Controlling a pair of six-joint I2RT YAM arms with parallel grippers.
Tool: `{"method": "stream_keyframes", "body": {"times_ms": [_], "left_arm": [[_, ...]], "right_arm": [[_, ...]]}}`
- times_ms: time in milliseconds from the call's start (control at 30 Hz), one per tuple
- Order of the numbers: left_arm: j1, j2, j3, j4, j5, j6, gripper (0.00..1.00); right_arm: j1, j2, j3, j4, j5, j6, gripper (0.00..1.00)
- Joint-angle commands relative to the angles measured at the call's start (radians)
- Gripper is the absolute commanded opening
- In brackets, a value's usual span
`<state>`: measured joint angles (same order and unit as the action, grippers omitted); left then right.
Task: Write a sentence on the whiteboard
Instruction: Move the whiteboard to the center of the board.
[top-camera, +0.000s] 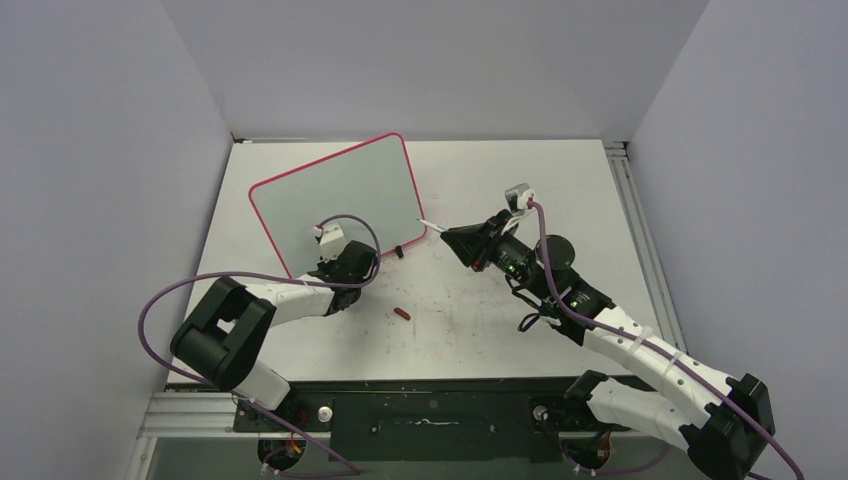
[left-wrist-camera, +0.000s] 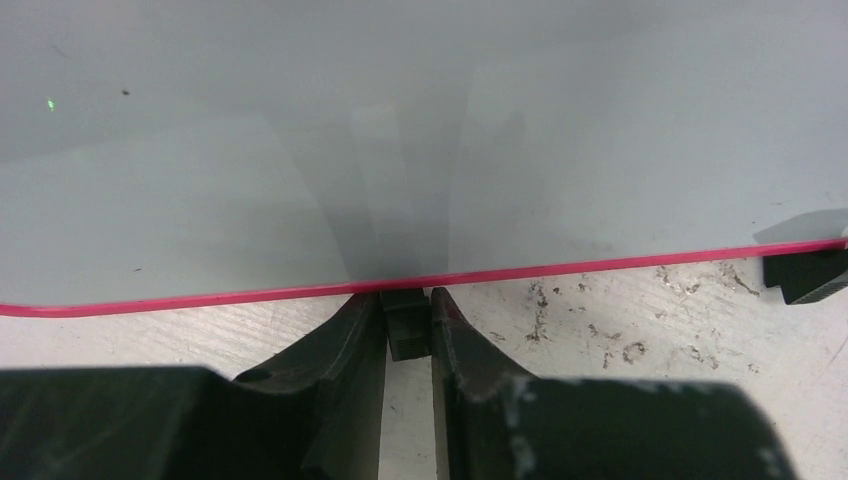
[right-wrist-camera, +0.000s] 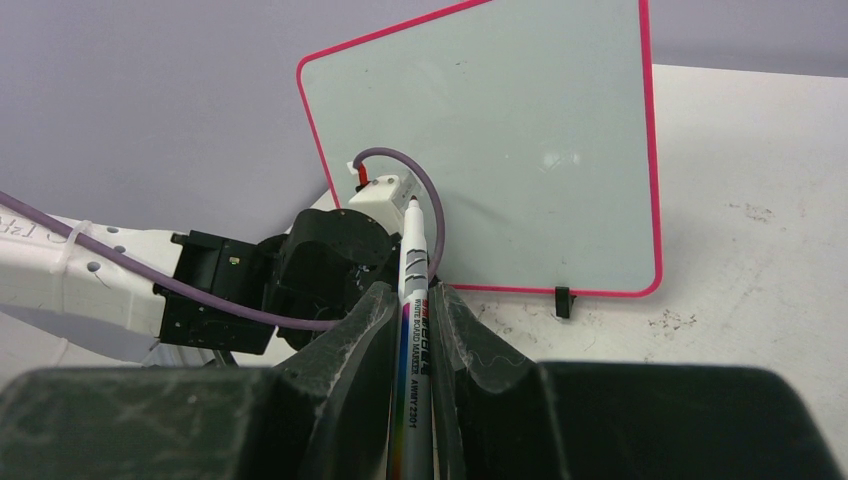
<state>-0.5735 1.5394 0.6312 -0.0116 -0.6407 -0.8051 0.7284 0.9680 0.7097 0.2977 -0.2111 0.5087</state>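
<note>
The whiteboard (top-camera: 335, 200) (right-wrist-camera: 490, 150), pink-framed, lies tilted at the table's back left. No sentence shows on its face (left-wrist-camera: 400, 130). My left gripper (top-camera: 325, 262) (left-wrist-camera: 405, 298) is at the board's near edge. Its fingers press both sides of one small black foot (left-wrist-camera: 405, 325). My right gripper (top-camera: 450, 235) (right-wrist-camera: 417, 292) hovers just right of the board, shut on a grey whiteboard marker (right-wrist-camera: 413, 260). The marker is uncapped and its tip (top-camera: 430, 224) points at the board's right corner.
A small red cap (top-camera: 402, 315) lies on the scuffed tabletop between the arms. The board's second black foot (top-camera: 397, 250) (left-wrist-camera: 805, 275) (right-wrist-camera: 563, 300) sits near its right corner. Grey walls close the left, back and right; a metal rail (top-camera: 640, 230) runs along the right edge.
</note>
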Motion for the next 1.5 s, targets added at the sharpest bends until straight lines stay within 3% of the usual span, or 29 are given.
{"method": "stream_keyframes", "body": {"times_ms": [0, 167, 567, 767, 1267, 1467], "left_arm": [[0.012, 0.012, 0.017, 0.026, -0.012, 0.003, 0.12], [-0.002, 0.008, 0.013, 0.021, -0.011, 0.000, 0.00], [-0.114, 0.024, -0.016, 0.013, -0.043, -0.072, 0.00], [-0.188, 0.095, 0.030, 0.016, -0.043, -0.092, 0.00], [-0.305, 0.170, 0.147, -0.034, 0.000, -0.119, 0.00], [-0.318, 0.096, 0.124, -0.040, 0.028, -0.111, 0.31]], "right_arm": [[0.009, 0.009, -0.003, 0.063, -0.014, 0.001, 0.05], [0.009, 0.006, -0.007, 0.064, -0.013, 0.006, 0.05], [0.009, -0.049, -0.026, 0.066, 0.015, -0.007, 0.05], [0.010, -0.049, 0.023, -0.010, 0.052, -0.062, 0.05], [0.014, -0.052, -0.006, -0.004, 0.073, -0.046, 0.05], [0.014, -0.073, -0.003, -0.013, 0.093, -0.050, 0.05]]}}
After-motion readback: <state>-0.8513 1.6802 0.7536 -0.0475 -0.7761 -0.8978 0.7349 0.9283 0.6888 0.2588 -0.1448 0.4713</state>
